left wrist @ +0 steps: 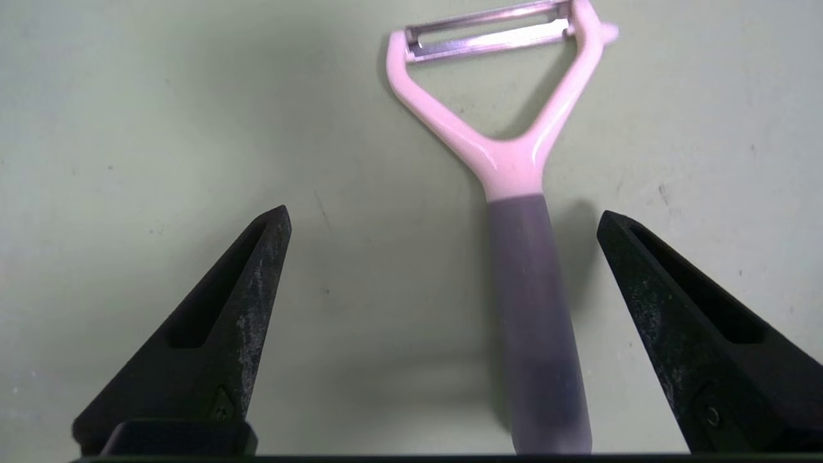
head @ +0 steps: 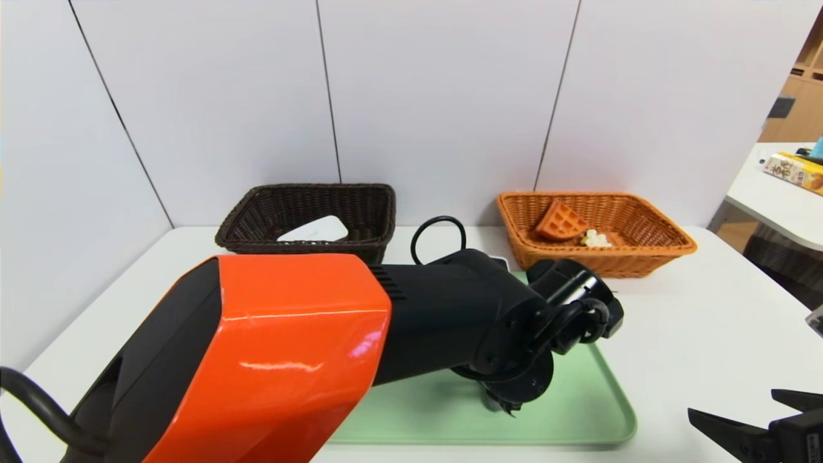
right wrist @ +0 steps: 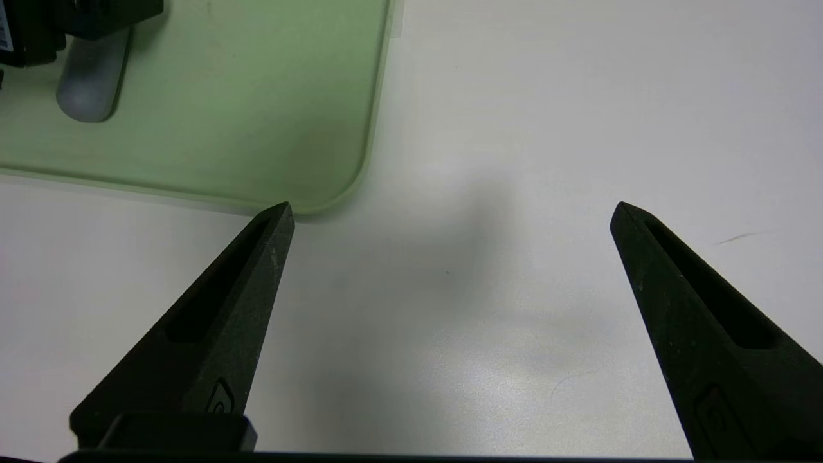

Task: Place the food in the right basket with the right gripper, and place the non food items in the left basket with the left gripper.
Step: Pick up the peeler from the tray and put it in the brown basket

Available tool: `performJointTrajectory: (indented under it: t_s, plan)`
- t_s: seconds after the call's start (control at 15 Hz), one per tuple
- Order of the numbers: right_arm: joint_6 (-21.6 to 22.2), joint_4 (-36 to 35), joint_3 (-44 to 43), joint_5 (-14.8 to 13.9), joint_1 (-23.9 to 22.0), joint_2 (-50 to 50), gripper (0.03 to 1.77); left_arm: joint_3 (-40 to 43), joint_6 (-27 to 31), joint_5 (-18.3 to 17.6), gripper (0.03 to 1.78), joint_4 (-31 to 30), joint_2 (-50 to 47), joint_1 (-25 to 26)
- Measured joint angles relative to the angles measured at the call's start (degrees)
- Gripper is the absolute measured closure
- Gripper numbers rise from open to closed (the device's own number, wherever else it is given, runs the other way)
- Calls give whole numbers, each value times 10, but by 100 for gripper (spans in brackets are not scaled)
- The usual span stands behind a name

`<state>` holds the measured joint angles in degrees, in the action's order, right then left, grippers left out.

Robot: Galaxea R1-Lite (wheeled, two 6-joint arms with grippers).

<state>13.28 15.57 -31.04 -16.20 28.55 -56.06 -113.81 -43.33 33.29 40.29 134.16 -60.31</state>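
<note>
Left gripper (left wrist: 443, 218) is above the green tray (head: 617, 418), its jaws wide apart around the peeler (left wrist: 537, 308); right gripper (right wrist: 452, 215), also released, is over the worktop (right wrist: 463, 308).

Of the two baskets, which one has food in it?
The orange-brown wicker basket on the right: it holds a waffle piece, whereas the dark brown one holds a white item.

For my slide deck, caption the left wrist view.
Open left gripper poised over a pink-and-grey peeler lying on the green tray, its handle between the fingers.
</note>
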Motion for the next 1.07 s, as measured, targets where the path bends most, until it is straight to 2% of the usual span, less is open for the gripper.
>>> performJointTrajectory:
  t_s: [0.4,1.07]
  plan:
    - [0,-2,0,0,0,-1,10,0,-46,-7,12,-16,2,13]
    - [-1,-2,-1,-2,0,-3,10,0,-60,-9,12,-2,27,7]
